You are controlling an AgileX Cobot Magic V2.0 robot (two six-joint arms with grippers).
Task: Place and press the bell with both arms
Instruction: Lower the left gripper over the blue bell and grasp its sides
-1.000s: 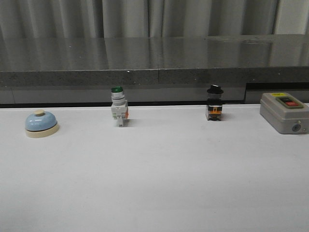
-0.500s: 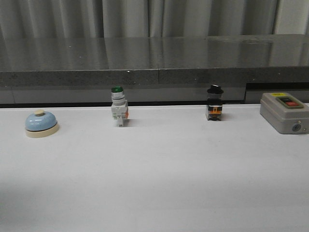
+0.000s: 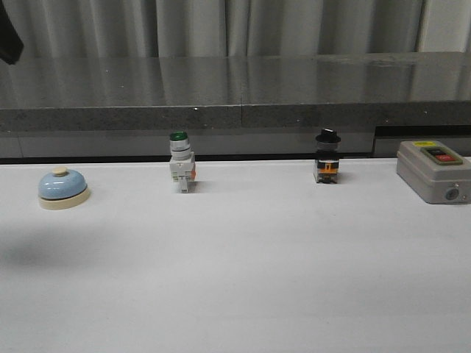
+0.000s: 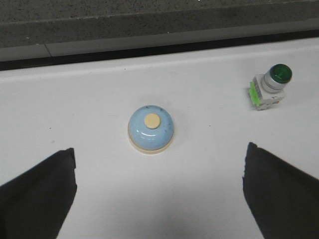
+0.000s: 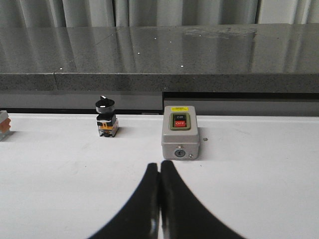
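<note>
Front view showed the bell [image 3: 63, 188] upright on the white table [image 3: 243, 279], well left of the green-capped switch [image 3: 181, 171]; a black-knobbed switch [image 3: 327, 157] and grey button box [image 3: 433, 171] stood farther right of it, clear of any approach. Left wrist view had the left gripper [image 4: 159, 191] spread wide, its fingers [image 4: 37, 199] apart, above the bell [image 4: 151, 129]; I judged a centred, straight descent astride the base best. Right wrist view showed the right gripper [image 5: 159, 199] closed, holding nothing, facing the box [image 5: 180, 131]; no bell there.

Blue bell [image 3: 63, 188] – upright, table's far-left
</note>
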